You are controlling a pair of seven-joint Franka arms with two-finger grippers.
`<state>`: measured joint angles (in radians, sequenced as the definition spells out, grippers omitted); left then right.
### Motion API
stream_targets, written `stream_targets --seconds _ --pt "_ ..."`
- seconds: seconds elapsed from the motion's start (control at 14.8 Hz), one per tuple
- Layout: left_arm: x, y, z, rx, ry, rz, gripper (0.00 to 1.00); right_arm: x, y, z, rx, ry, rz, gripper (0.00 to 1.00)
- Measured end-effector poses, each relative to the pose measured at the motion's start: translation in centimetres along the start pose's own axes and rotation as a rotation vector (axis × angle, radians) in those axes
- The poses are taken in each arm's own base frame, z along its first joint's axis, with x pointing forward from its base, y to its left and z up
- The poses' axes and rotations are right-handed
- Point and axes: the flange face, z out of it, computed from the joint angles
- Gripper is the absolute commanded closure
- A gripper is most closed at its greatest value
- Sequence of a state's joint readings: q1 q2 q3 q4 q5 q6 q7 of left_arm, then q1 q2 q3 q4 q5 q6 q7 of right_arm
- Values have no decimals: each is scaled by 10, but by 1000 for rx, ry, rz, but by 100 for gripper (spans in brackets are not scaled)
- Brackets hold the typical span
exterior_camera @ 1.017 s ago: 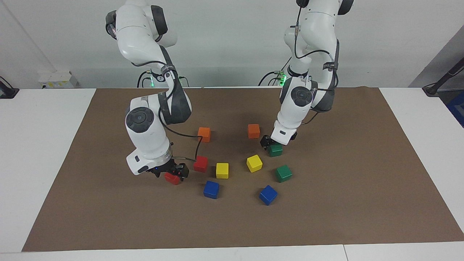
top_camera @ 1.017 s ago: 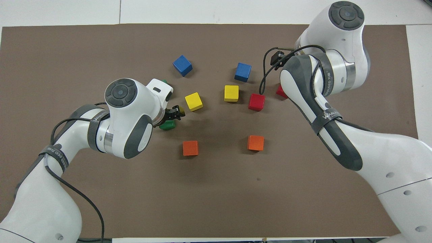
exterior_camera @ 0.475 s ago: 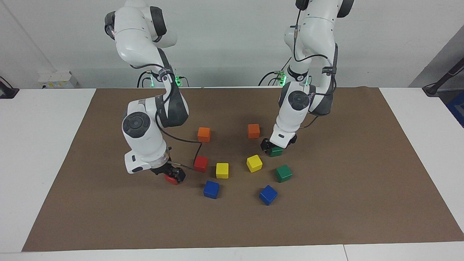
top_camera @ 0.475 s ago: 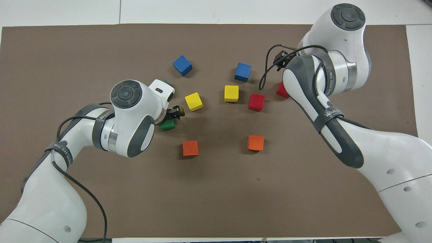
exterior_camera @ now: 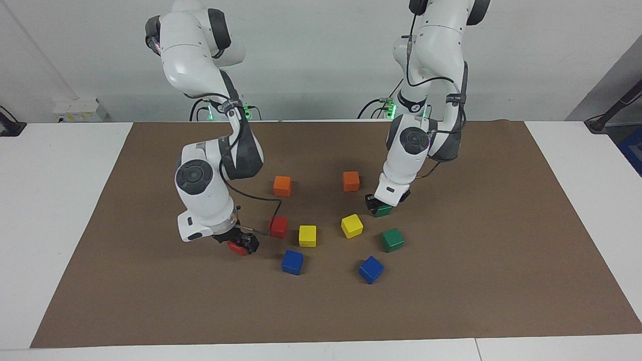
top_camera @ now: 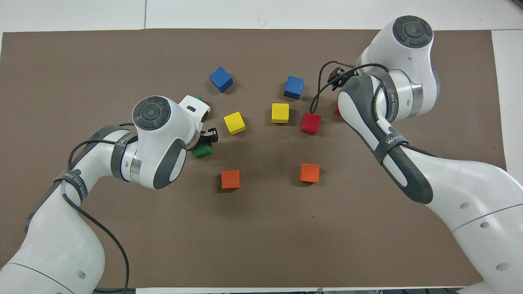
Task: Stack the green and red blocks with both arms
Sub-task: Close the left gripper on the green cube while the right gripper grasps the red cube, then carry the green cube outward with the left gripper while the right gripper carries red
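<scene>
While the left gripper (exterior_camera: 379,206) closes on one green cube (exterior_camera: 384,211), its stacking partner, the second green cube (exterior_camera: 391,239), sits at five o'clock in the facing view. The right gripper (exterior_camera: 242,244) is above a red cube (exterior_camera: 235,247), fingers spread, with the second red cube (exterior_camera: 278,226) at two o'clock.

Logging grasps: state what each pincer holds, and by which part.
Left pincer: closing on a green block, by its sides. Right pincer: open above a red block, holding nothing.
</scene>
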<state>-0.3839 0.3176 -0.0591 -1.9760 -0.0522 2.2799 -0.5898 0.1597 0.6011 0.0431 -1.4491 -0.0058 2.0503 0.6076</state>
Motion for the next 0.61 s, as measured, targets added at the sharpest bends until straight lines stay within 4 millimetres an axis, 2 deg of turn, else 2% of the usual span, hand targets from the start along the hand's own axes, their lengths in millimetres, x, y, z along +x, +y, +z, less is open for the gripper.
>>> stream_targets --seconds 0.14,0.27,0.47,0.61 --pt "5 -6 -5 12 -16 -8 100 -3 2 11 -5 -8 0 0" --pt "20 -30 -21 26 -34 16 100 -5 5 17 -1 -3 2 0" --pt "49 -105 -57 29 -57 79 100 -9 9 22 6 -3 8 0" --pt "67 -158 -70 20 -55 138 100 -12 11 23 4 -8 9 0"
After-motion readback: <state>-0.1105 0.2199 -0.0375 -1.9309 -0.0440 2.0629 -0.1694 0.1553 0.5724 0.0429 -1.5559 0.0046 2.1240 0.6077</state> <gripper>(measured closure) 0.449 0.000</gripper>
